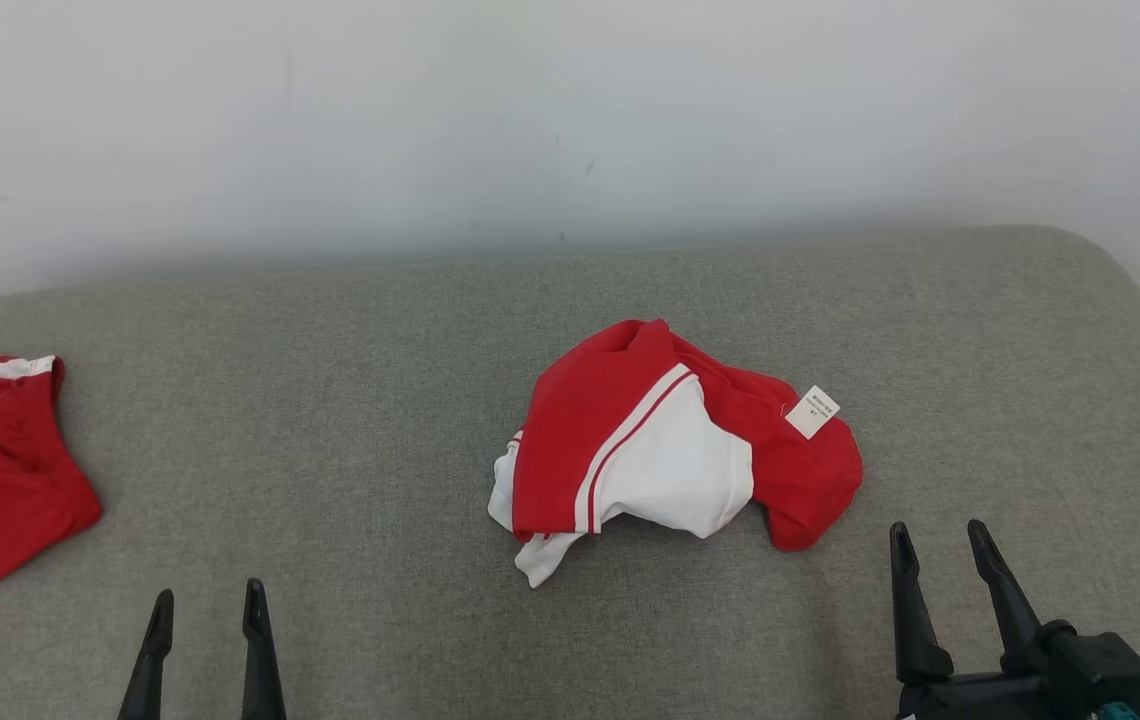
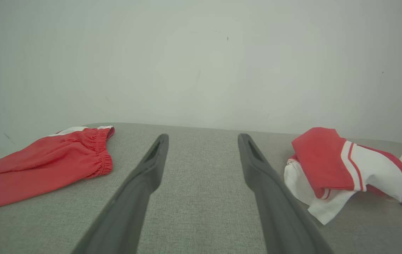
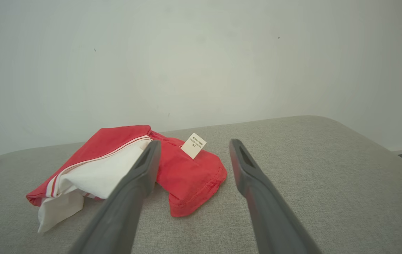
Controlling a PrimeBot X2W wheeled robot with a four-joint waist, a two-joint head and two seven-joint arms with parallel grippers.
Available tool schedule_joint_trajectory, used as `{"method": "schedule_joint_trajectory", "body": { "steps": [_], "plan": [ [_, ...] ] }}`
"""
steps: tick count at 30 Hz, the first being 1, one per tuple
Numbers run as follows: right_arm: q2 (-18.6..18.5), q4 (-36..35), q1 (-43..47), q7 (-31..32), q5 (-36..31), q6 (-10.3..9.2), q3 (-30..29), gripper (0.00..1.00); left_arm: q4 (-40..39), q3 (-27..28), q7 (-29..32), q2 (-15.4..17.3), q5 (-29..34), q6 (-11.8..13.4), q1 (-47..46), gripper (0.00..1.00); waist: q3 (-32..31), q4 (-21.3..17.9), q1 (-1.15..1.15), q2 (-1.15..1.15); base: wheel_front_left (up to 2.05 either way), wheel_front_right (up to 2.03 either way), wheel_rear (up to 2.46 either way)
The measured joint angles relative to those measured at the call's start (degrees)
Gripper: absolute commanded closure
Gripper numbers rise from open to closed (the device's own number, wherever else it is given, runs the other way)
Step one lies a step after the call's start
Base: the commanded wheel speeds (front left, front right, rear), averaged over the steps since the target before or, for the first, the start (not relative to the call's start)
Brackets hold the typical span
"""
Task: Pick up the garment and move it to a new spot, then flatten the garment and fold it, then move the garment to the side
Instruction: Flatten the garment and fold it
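Found the red-and-white garment (image 1: 670,450) crumpled near the middle of the grey desk (image 1: 350,380), white label (image 1: 813,411) up. Saw it just ahead and left of the right gripper (image 1: 938,530), well right of the left gripper (image 1: 208,592). Noted both grippers spread open, empty, clear of the cloth. Spotted red shorts (image 1: 0,470) at the desk's left edge.

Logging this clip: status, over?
Left pincer, right pincer open, empty. Garment crumpled ahead, untouched. Red shorts far left, not in the way.
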Motion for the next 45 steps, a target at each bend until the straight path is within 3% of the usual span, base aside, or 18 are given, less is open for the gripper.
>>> {"method": "schedule_joint_trajectory", "body": {
  "steps": [29,39,45],
  "plan": [
    [0.0,0.5,0.0,0.0,0.0,0.0,0.0,0.0,-0.4,-1.5,0.0,0.0,0.3,1.2,0.7,0.0,0.2,0.4,0.0,0.0,0.0,0.0,0.0],
    [0.0,0.7,-0.2,0.0,0.0,0.0,0.8,0.0,3.2,-7.5,0.0,0.0,0.3,-1.6,-4.1,0.0,0.7,-0.1,0.0,0.0,0.0,0.0,0.0],
    [0.0,0.8,-0.7,0.0,0.2,0.0,1.3,0.0,10.2,-11.7,0.0,-0.1,-0.7,-3.4,-11.5,0.0,1.7,-2.1,0.0,0.0,0.0,0.0,0.0]
  ]
}}
